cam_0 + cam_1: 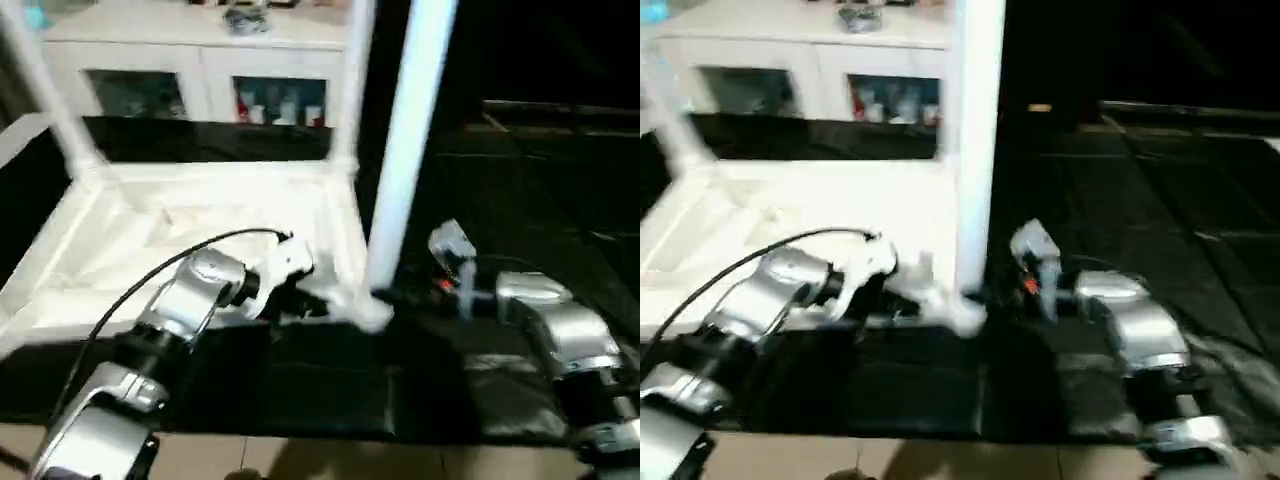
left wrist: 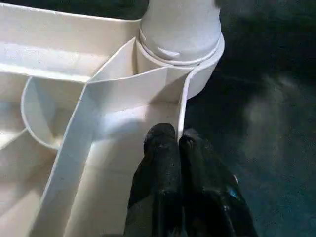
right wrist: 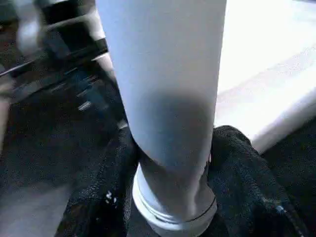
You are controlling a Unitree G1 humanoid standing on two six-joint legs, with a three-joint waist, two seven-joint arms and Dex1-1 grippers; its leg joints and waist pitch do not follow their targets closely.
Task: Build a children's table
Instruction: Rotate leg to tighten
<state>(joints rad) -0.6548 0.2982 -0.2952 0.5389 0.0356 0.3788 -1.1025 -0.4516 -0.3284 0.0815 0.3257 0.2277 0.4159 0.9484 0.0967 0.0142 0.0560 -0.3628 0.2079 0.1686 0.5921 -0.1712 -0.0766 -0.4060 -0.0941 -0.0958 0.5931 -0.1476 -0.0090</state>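
Leg (image 3: 163,98) upright between right gripper (image 3: 168,163) fingers, pinched just above corner socket. Left gripper (image 2: 177,143) pressed shut, gripping tabletop (image 2: 59,54) rim. Hollow plastic: prob light, stiff, slick; grip low nr base.

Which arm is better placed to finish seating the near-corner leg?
Probably the right: its gripper already straddles the leg just above the socket. The left gripper, fingers shut, grips the tabletop rim.
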